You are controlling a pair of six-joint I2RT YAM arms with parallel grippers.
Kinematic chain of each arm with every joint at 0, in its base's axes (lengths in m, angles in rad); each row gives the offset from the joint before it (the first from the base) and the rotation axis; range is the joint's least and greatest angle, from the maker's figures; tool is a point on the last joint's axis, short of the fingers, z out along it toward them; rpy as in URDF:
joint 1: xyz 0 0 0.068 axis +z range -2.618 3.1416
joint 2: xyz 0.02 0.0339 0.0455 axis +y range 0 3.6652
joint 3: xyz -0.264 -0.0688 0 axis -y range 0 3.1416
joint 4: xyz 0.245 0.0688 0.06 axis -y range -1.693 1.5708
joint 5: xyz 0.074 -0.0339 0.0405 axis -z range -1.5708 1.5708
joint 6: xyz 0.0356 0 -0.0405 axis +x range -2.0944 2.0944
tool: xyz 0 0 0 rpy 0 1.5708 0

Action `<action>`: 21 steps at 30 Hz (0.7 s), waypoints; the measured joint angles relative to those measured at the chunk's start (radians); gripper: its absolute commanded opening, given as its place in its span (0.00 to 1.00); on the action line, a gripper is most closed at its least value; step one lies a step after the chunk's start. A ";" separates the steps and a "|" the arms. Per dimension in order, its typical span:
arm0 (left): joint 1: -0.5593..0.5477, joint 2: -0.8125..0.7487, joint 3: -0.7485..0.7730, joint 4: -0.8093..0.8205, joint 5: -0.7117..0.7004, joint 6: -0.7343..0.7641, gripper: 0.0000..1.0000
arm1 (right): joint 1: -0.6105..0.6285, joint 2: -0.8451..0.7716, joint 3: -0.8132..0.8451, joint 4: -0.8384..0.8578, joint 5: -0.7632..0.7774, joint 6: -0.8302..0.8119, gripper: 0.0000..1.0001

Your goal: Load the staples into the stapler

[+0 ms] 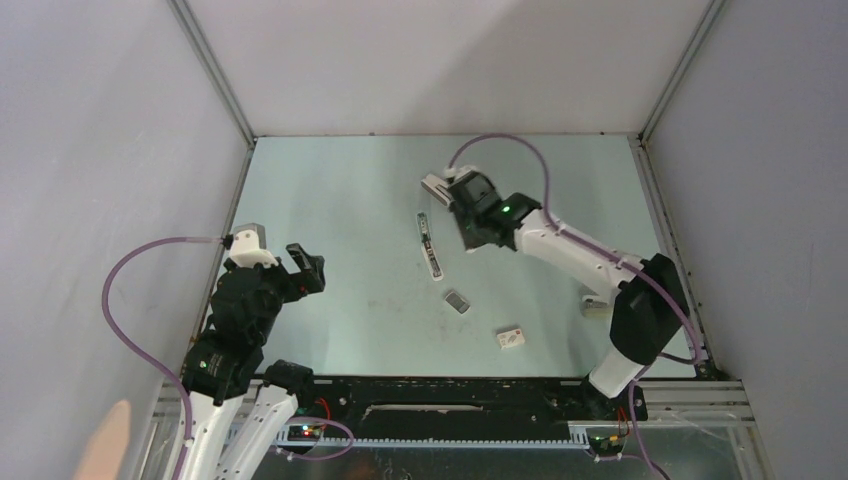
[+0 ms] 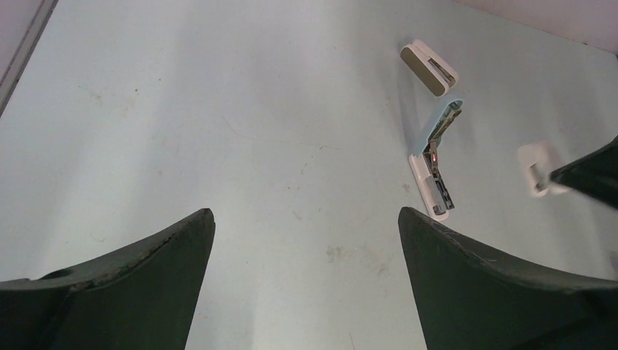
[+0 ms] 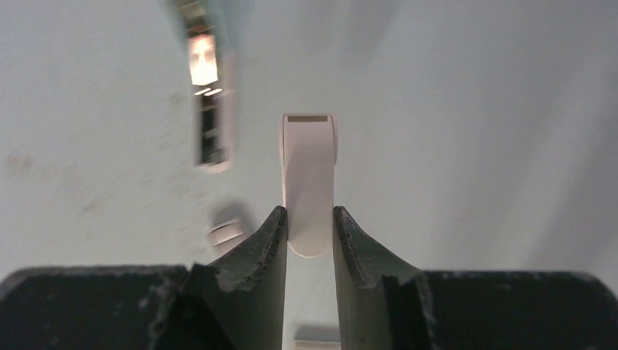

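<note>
Three staplers are on the table [image 1: 340, 220], and only one is the task's. The slim stapler [image 1: 430, 246] lies folded open near the middle. Its long axis runs from far to near, leaning slightly right at the near end.

One block of staples [image 1: 457, 301] lies just past that near end, a little to its right and apart from it. One small white box [image 1: 511, 338] sits nearer the arm bases and further right.

The right gripper [image 1: 455, 196] hangs beside the far end of the slim stapler. Its jaws are closed narrowly on a white wedge-shaped stapler [image 3: 310, 182], not on the task's. From this gripper the staples lie back toward the bases, past the full length of the slim stapler. In the right wrist view they show as a blurred grey block just left of the fingers [image 3: 266, 248].

The third, a white-and-cream stapler [image 2: 428, 67], lies just beyond the far end of the slim one.

The left gripper [image 1: 308, 262] is spread wide with nothing between its fingers. It stands well to the left of both task items.

The right arm is the nearer of the two, but I judge it must put down what it carries before it can fetch the staples. The pickup would then be a short reach toward the bases.
</note>
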 measured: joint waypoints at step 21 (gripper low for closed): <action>0.007 0.000 0.000 0.005 0.018 0.002 1.00 | -0.507 0.221 -0.069 0.115 0.053 0.088 0.54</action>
